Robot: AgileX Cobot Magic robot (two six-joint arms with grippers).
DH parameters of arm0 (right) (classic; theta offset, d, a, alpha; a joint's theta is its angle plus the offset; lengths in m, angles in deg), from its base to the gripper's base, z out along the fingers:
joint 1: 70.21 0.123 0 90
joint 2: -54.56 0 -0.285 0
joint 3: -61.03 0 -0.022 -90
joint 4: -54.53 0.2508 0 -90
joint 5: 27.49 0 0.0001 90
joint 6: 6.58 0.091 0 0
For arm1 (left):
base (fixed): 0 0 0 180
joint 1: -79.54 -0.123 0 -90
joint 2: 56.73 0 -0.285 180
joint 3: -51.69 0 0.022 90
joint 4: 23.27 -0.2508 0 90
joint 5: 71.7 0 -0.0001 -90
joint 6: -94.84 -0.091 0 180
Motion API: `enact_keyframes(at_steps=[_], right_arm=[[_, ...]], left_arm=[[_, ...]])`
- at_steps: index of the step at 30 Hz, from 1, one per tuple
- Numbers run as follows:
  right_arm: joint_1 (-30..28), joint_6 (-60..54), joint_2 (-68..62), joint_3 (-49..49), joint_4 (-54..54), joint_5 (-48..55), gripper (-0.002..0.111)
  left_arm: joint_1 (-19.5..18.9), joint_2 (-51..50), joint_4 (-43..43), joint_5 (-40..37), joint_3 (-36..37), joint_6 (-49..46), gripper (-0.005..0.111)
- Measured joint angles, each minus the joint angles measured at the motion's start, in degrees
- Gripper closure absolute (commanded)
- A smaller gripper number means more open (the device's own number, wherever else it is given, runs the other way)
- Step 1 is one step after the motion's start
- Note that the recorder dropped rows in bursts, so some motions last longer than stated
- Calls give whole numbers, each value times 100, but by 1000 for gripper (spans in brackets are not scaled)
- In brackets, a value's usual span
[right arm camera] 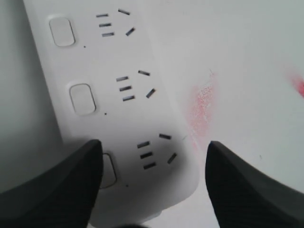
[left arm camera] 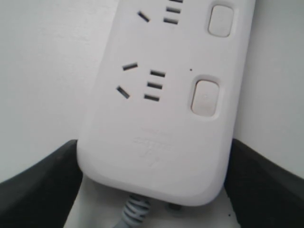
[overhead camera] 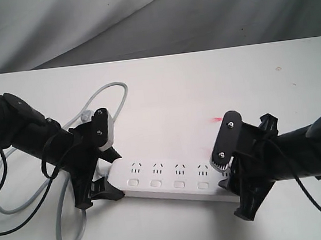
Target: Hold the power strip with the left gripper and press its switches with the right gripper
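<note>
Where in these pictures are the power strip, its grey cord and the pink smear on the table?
power strip (overhead camera: 167,176), exterior view, top face between outlets and buttons.
grey cord (left arm camera: 133,211), left wrist view, ribbed sleeve leaving the strip.
pink smear (right arm camera: 202,102), right wrist view, middle of the stain.

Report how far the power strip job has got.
Done: the left gripper flanks the power strip at its cord end, apparently clamping it. In hand: the open right gripper sits over the far end, partly covering the end switch; pressing can't be confirmed. Left: the other four switches.
</note>
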Motion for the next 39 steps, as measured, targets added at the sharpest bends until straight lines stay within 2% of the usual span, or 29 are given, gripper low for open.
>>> enact_keyframes(at_steps=[8, 19, 21, 27, 39], right_arm=[[0, -26, 792, -49, -61, -128, 49], [0, 225, 981, -53, 105, -169, 51], [0, 414, 1131, -105, 135, -169, 61], [0, 592, 2071, -521, 302, -169, 108], [0, 620, 3875, -1590, 560, -429, 108]], left_arm=[[0, 0, 0, 0, 0, 0, 41], [0, 0, 0, 0, 0, 0, 41], [0, 0, 0, 0, 0, 0, 41], [0, 0, 0, 0, 0, 0, 41], [0, 0, 0, 0, 0, 0, 41]])
